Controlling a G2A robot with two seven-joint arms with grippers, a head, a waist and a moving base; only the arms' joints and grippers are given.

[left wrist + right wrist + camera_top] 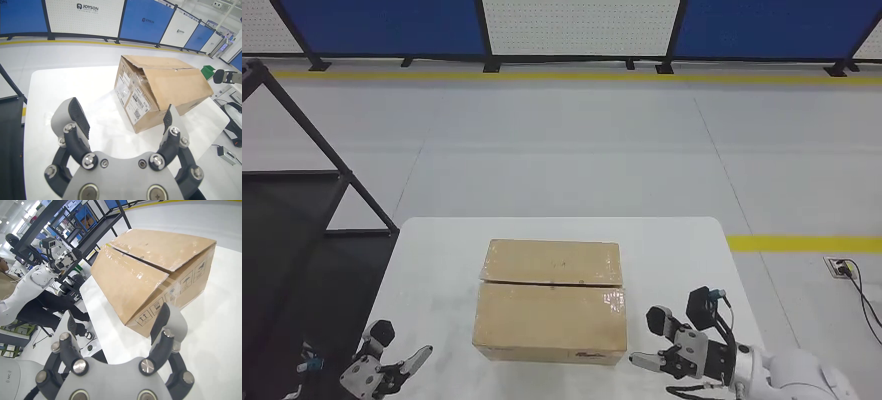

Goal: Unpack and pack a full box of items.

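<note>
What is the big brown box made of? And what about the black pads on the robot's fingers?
The box looks like brown cardboard: matte, with a ragged flap edge and shiny clear tape along its seam. The pads on the left gripper look like black rubber, judging by their fine ribbed texture, though they could be soft plastic.

The top view looks steeply down on the table [432,270] from over its near edge. The wrist cameras sit close behind the left gripper [122,106] and right gripper [117,308]. They face opposite ends of the box [552,300], the right one from nearer, and all three views share it.
</note>
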